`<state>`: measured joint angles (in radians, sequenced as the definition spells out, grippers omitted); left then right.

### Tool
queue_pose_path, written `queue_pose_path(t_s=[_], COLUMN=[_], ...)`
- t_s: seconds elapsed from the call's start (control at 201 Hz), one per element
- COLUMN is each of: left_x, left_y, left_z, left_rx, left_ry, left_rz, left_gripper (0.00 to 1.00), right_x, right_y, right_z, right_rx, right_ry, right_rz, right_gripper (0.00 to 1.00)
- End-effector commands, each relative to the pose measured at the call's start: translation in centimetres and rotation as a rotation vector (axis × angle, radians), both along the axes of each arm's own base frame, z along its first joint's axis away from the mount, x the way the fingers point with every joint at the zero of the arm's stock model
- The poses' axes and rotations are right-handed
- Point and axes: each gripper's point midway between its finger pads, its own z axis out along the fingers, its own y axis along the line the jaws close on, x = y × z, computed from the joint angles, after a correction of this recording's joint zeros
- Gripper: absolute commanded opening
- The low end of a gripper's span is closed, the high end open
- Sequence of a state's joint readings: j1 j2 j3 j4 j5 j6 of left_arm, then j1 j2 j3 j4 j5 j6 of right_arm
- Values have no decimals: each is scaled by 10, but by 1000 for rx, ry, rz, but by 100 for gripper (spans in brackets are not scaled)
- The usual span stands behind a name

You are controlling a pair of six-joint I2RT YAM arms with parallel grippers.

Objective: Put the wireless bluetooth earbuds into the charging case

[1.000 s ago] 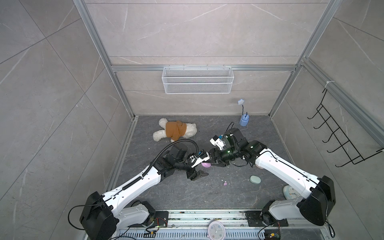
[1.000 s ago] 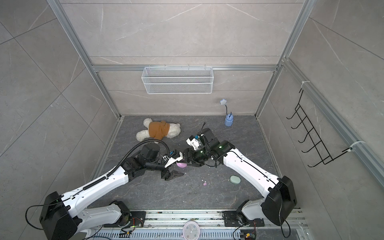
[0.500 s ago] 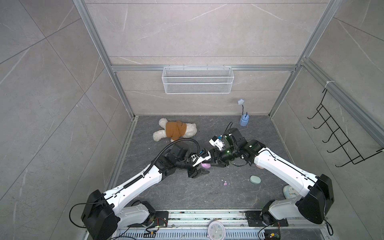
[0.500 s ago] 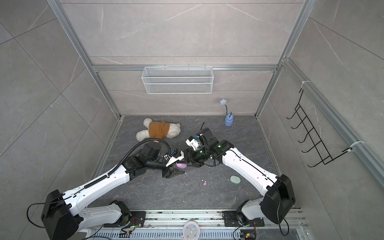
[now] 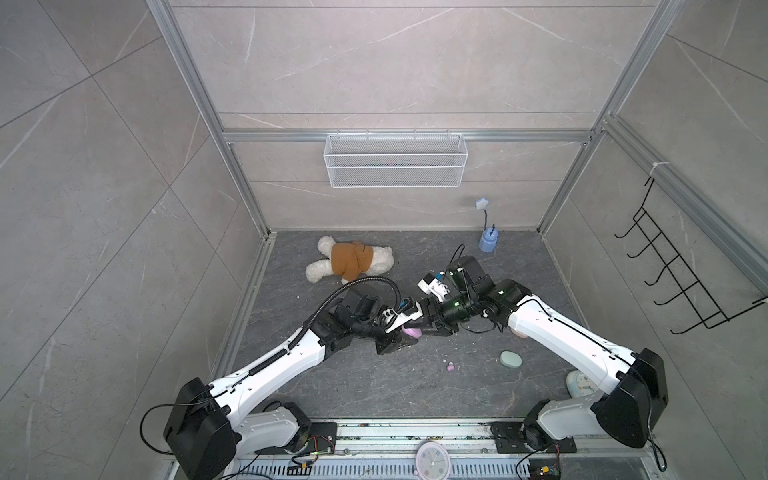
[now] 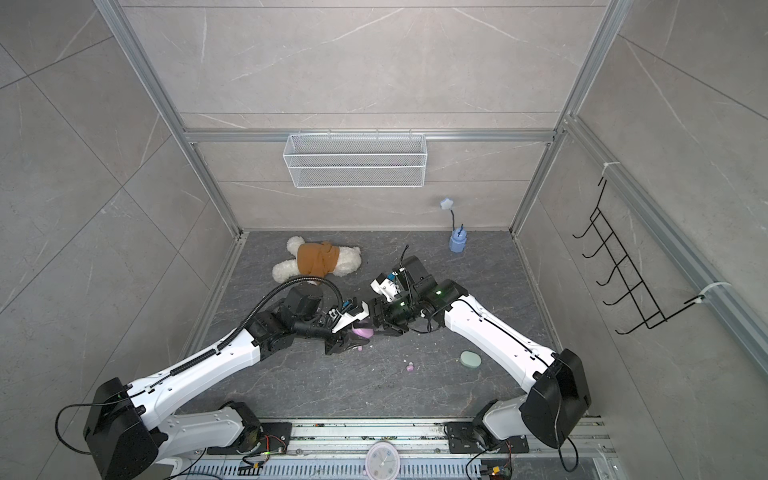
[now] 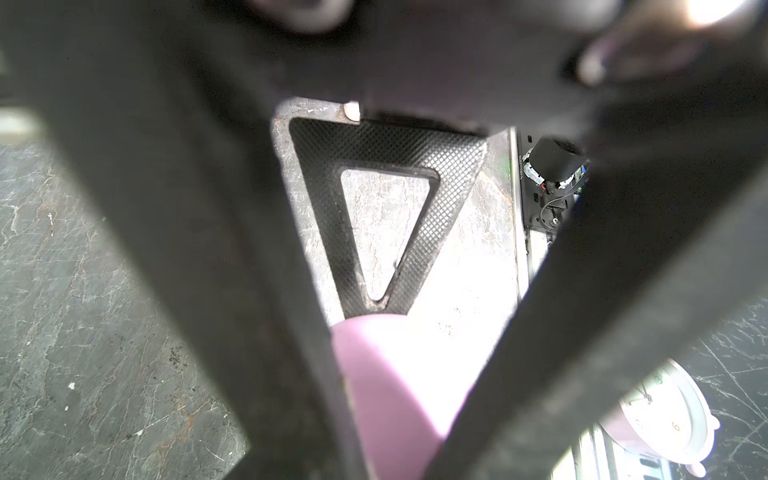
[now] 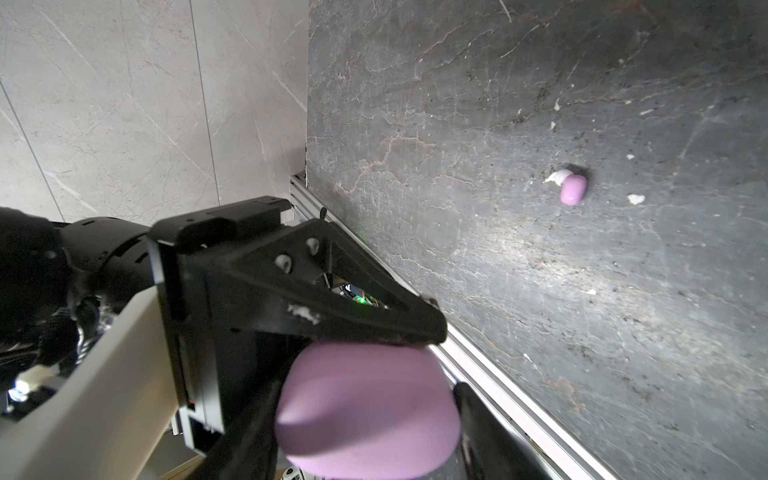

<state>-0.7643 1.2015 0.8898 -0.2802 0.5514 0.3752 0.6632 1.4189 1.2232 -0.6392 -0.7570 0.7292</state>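
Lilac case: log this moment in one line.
case: lilac, held by both | left pincer: shut on case | right pincer: shut on case | earbud: on floor

Soft even light is filling both top views.
Left wrist: near fingers [image 7: 187, 249] are blurring, glare is washing out the floor [image 7: 469, 291].

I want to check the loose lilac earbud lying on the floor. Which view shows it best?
The right wrist view: the lilac earbud sits unobstructed, its white tip visible. In both top views it is only a tiny speck. The left wrist view does not show it.
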Motion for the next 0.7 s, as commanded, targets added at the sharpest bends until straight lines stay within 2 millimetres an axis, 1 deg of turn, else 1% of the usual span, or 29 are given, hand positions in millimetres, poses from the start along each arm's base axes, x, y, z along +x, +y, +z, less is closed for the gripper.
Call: queue_pose_path(t_s=[0.0,0.204,0.299,0.393,0.692], left_x=[-1,-3,-4,-3,-4], left_y=[-10,-11,-11,-11,-13], left_z=[24,25,25,25,26], left_rx=[-66,-74,-74,-74,-77], left_ry=[-42,-36,-37,-40,-35], left_rz=[-41,-49,-53,-52,-57], left_gripper=[44,45,48,49,48], right_x=[3,4,3,3,3], right_y=[2,2,3,3,3], right_z=[7,8,9,9,10], right_rx=[12,13,15,13,16], right_ry=[-30,-29,-30,-28,-29], right_rz=[15,14,17,19,20], right_gripper=[60,60,60,60,60])
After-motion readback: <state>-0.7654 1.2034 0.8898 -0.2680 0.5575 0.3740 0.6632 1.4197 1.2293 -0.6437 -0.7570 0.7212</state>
